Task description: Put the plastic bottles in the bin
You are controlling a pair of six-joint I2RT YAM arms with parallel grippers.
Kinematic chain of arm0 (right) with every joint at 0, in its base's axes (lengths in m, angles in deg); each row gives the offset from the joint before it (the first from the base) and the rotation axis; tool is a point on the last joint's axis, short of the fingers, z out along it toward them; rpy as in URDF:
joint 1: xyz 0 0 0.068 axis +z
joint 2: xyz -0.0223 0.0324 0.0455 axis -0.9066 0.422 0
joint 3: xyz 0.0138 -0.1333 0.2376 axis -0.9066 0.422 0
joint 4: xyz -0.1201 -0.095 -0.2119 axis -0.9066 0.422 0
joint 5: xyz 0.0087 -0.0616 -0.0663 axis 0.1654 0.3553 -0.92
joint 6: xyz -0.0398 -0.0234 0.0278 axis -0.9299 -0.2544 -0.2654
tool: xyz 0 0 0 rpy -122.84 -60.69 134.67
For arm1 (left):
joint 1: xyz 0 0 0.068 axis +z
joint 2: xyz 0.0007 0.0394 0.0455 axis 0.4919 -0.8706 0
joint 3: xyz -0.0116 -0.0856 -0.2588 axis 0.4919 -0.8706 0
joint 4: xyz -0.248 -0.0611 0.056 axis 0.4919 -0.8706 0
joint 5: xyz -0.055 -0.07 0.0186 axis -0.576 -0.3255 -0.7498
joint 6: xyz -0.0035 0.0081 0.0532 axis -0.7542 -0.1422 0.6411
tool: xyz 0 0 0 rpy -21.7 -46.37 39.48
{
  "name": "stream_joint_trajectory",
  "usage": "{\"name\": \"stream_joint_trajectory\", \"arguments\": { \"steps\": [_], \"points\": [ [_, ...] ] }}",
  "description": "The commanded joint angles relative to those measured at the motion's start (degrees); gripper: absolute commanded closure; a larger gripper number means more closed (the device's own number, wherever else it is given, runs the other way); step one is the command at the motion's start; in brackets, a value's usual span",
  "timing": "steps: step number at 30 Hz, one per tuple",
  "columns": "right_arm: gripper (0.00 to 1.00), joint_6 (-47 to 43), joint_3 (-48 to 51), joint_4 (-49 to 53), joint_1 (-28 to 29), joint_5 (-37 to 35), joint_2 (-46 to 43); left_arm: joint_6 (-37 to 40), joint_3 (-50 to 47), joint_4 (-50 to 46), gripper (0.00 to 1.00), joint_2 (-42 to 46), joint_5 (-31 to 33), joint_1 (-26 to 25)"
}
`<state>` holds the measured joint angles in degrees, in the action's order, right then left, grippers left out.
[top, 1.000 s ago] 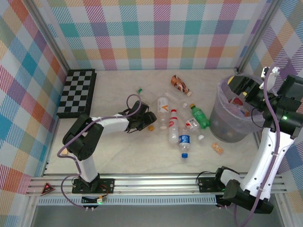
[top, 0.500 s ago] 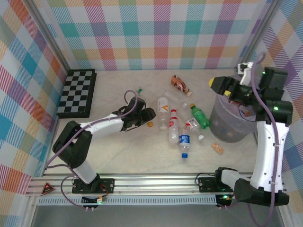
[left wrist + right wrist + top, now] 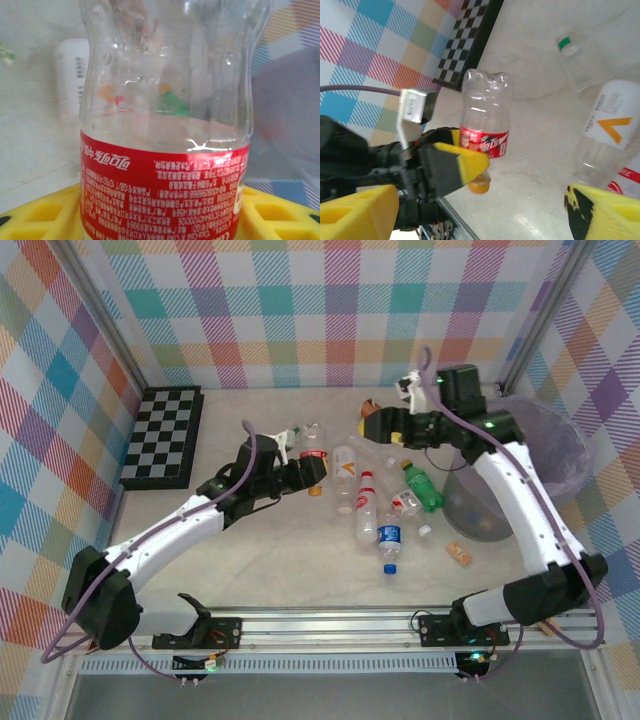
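Red-labelled bottle (image 3: 165,125): clear plastic, clamped across its label between the left gripper's yellow pads (image 3: 40,215). It was left of the loose bottles and well apart from the bin.
Left gripper (image 3: 306,470): closed on that bottle, its arm stretched out long over the middle of the table (image 3: 250,560).
Right gripper (image 3: 378,426): jaws stood wide apart with nothing between them. It hung over the far middle of the table, near the held bottle but apart from it.
Bin (image 3: 468,502): grey and translucent, at the right side of the table and partly behind the right arm. Coloured shapes showed through its wall, too dim to name.
Loose bottles: a white-labelled bottle (image 3: 346,462), a red-capped bottle (image 3: 366,502), a blue-labelled bottle (image 3: 389,538) and a green bottle (image 3: 422,486) lay close together between the left gripper and the bin.
Green-capped bottle (image 3: 567,45): lay on the table beyond the held one.
Orange cap (image 3: 480,186): on the neck of the held bottle, just below the left gripper.
Tan piece (image 3: 459,553): on the table near the bin's foot.
Chessboard (image 3: 165,435): flat at the far left.
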<state>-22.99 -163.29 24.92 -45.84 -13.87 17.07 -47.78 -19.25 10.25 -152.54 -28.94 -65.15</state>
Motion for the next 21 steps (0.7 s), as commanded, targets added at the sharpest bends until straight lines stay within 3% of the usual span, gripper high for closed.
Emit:
{"name": "stream_joint_trajectory", "arguments": {
  "steps": [1, 6, 15, 21],
  "points": [
    [0.14, 2.0, 1.1, -6.6, 1.8, 1.5, 2.8, -1.1, -1.6, 5.4, 0.70, 1.6, -7.8, 0.1],
    [0.11, 6.0, 3.9, -14.8, 3.3, 5.0, 5.4, -5.4, -2.6, 12.7, 0.70, 1.7, -10.3, -1.2],
    [0.10, 7.1, 4.3, -17.3, 5.6, 7.5, 10.0, -5.3, 0.1, 14.6, 0.73, -2.1, -11.4, -3.7],
    [0.30, 8.1, 5.0, -17.9, 5.8, 7.5, 10.8, -5.8, 0.8, 16.3, 0.74, -2.8, -11.8, -4.1]
  ]
}}
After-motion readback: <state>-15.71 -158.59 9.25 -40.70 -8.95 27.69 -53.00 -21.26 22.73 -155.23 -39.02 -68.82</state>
